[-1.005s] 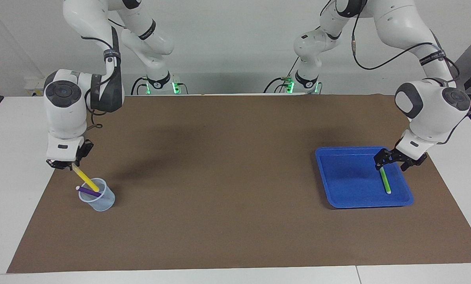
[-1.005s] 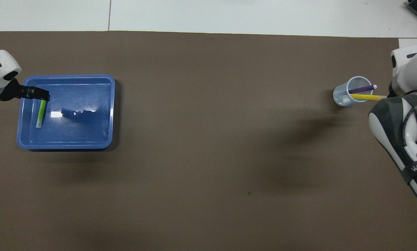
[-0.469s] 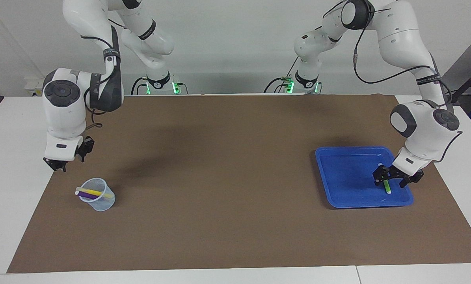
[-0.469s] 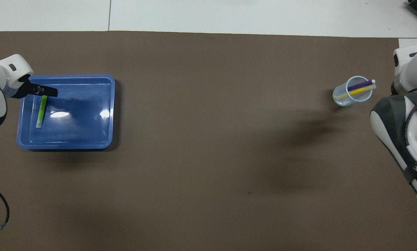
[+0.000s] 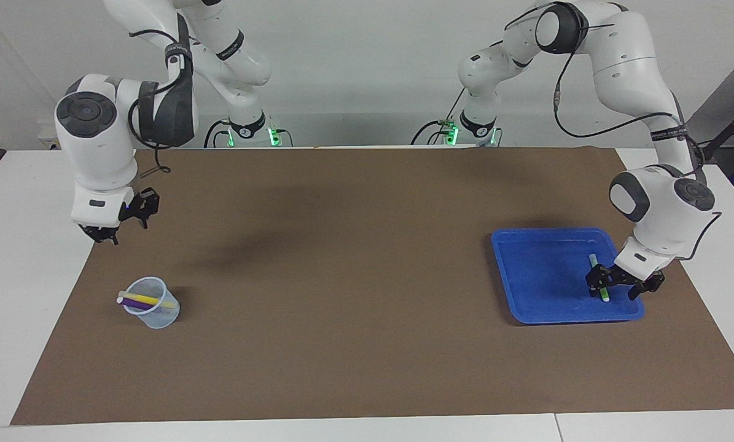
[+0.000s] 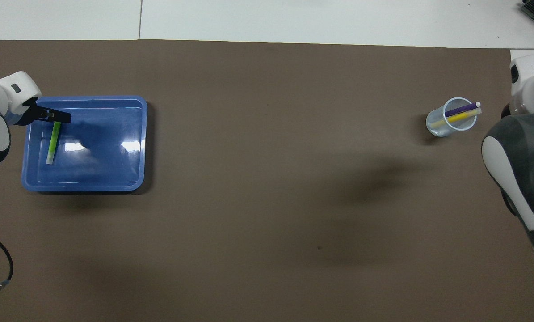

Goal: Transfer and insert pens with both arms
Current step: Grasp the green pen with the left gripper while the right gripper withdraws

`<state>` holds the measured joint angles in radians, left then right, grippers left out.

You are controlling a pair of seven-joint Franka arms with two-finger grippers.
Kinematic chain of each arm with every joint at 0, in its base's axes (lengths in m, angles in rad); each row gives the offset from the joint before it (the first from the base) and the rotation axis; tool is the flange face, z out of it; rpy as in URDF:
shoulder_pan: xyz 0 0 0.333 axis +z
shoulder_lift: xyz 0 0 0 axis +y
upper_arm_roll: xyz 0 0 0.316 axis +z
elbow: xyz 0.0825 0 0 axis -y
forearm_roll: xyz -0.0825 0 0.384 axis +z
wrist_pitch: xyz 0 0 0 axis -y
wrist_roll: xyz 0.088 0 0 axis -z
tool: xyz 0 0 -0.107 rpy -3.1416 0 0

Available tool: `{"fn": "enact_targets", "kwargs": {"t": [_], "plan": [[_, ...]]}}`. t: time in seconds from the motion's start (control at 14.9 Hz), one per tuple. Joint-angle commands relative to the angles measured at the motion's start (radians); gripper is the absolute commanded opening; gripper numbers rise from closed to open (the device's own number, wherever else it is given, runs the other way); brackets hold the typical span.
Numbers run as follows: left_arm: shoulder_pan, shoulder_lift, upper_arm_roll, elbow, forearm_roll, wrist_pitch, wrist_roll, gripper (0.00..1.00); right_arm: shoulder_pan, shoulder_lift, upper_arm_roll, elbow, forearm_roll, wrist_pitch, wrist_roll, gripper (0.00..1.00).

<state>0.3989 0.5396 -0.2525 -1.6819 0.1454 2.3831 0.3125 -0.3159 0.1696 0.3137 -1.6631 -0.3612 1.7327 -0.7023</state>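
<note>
My left tool (image 5: 616, 285) is spread around the green pen (image 5: 598, 276) in the blue tray (image 5: 542, 270) — my right tool (image 5: 121, 224) hangs empty, its state unclear; no readable writing.

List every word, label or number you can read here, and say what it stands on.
Black band on the left arm: white lettering, too small to read.
Black band on the right arm: white lettering, too small to read.
Blue tray and clear cup: no writing seen.
</note>
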Motion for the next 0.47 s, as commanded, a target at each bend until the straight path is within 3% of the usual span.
{"fn": "enact_targets", "kwargs": {"t": [0.0, 0.27, 0.34, 0.4], "plan": [[0.014, 0.013, -0.008, -0.015, 0.019, 0.034, 0.011, 1.00, -0.006, -0.057, 0.037, -0.007, 0.048, -0.067, 0.041, 0.65], [0.018, 0.008, -0.010, -0.042, 0.017, 0.025, 0.007, 1.00, -0.006, -0.111, 0.073, -0.003, 0.110, -0.090, 0.044, 0.65], [0.018, 0.008, -0.010, -0.041, 0.017, 0.019, 0.005, 0.97, -0.006, -0.130, 0.088, -0.001, 0.116, -0.099, 0.046, 0.66], [0.018, 0.008, -0.010, -0.041, 0.017, 0.016, 0.004, 0.86, -0.006, -0.149, 0.093, 0.002, 0.139, -0.108, 0.046, 0.73]]}}
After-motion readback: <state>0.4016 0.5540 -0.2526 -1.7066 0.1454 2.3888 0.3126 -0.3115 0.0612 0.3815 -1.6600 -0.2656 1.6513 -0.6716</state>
